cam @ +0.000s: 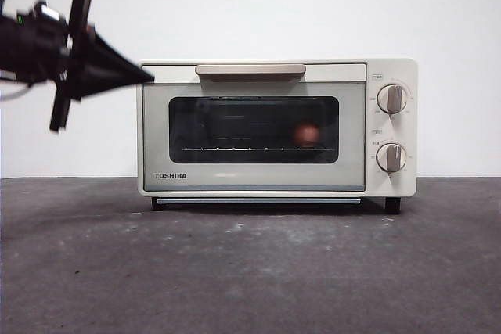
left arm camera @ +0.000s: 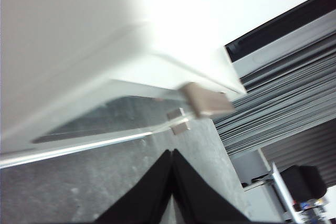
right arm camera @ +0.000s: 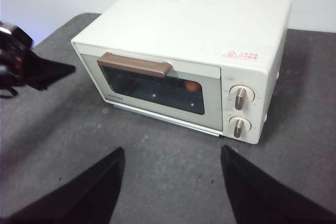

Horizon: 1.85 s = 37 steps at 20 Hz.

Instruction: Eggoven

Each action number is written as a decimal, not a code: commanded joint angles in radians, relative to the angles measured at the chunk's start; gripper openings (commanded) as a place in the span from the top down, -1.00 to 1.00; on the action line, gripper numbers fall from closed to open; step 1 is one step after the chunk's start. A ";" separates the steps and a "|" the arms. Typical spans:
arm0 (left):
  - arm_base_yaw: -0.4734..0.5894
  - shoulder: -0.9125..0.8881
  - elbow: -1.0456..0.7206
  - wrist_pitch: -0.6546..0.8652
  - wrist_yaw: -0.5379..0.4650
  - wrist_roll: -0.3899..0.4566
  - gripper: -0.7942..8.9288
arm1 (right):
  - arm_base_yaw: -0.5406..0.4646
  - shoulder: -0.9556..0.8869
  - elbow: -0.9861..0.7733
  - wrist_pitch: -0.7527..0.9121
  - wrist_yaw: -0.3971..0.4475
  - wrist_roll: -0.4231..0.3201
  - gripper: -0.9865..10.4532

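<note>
I'm seeing the egg (cam: 308,133) sitting inside the closed TOSHIBA toaster oven (cam: 258,185); left gripper (cam: 145,77) pressed together beside it, right gripper (right arm camera: 172,153) spread, hanging back.

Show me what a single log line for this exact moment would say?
egg: inside oven, on rack | door: closed | left gripper: shut, beside oven's upper corner | right gripper: open, waiting in front

- TOSHIBA reads in dark capitals on the toaster oven (cam: 275,127), lower left of its door.
- A red-and-white warning sticker (right arm camera: 241,55) sits on its top, print too small to read.
</note>
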 commanded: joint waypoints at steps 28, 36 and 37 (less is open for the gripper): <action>-0.107 -0.930 0.014 -1.080 -0.546 0.524 0.82 | 0.008 0.084 -0.179 0.090 -0.178 0.002 0.82; -0.107 -0.936 0.014 -1.086 -0.546 0.523 0.82 | 0.013 0.084 -0.187 0.160 -0.177 0.003 0.82; -0.107 -0.936 0.014 -1.086 -0.546 0.523 0.82 | 0.013 0.084 -0.187 0.160 -0.176 0.003 0.82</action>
